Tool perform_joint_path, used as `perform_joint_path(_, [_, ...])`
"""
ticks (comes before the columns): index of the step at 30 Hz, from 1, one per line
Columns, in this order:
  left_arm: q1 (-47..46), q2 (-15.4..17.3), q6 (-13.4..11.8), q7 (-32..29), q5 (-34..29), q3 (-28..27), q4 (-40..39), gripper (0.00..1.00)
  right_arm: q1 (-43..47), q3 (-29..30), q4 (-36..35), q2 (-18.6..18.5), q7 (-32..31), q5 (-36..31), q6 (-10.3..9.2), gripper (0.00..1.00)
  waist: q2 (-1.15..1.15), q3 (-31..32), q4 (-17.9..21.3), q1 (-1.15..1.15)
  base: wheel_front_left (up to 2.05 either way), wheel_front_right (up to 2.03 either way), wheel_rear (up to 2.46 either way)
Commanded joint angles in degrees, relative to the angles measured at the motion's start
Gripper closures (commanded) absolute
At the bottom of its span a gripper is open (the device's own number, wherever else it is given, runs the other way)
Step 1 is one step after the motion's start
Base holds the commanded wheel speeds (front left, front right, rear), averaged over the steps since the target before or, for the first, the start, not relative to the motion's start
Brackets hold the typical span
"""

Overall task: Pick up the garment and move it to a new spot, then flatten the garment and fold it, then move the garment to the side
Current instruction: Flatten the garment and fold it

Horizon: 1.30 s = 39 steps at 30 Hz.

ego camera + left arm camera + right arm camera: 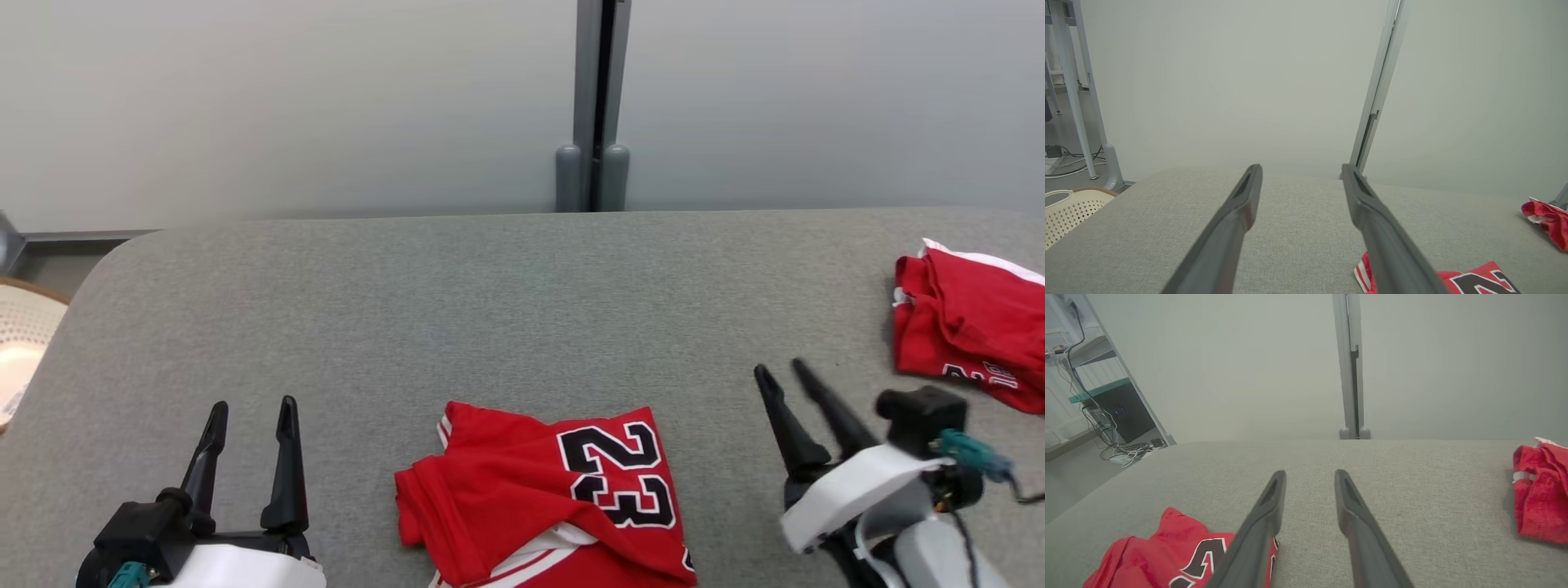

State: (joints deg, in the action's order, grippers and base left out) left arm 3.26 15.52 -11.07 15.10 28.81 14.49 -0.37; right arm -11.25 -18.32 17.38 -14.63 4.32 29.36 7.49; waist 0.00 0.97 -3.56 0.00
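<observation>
A folded red garment (547, 498) with a black 23 lies at the near middle of the grey table (457, 310). Part of the same garment (1180, 555) appears at the lower left of the right wrist view, and a corner of it (1474, 281) at the bottom right of the left wrist view. My left gripper (251, 406) stands open to its left, above the table, nothing between its fingers. To the right of the garment, my right gripper (780, 369) is open with a narrower gap and holds nothing.
A second red garment (971, 331) lies bunched at the table's right edge, beyond my right gripper. A pale perforated basket (20, 343) sits off the table's left edge. A grey wall with a vertical post (594, 106) stands behind the table.
</observation>
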Motion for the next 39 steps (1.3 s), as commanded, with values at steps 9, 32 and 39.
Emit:
perform_joint_path(9, [-1.3, -1.2, 1.0, 0.0, -1.0, 0.7, 0.9, 0.00, -3.1, -11.5, 8.5, 4.3, -7.5, -0.6, 0.00, 1.00, 0.00, -1.0, -8.4, 0.00, 0.00, 0.00, 0.00])
perform_joint_path(32, [-1.8, -0.8, 0.5, 0.0, -1.6, 0.1, 0.6, 0.00, -10.0, -32.4, 9.4, 3.2, 0.2, 13.8, 0.00, 0.89, 0.00, -1.4, -6.8, 0.00, 0.00, 0.00, 0.00])
perform_joint_path(39, [-0.7, -0.8, 0.2, 0.0, -1.5, -0.8, -0.1, 0.00, -12.6, -24.9, 4.4, -3.3, 7.8, 11.2, 0.00, 0.00, 0.00, -0.5, -1.4, 0.00, 0.00, 0.00, 0.00])
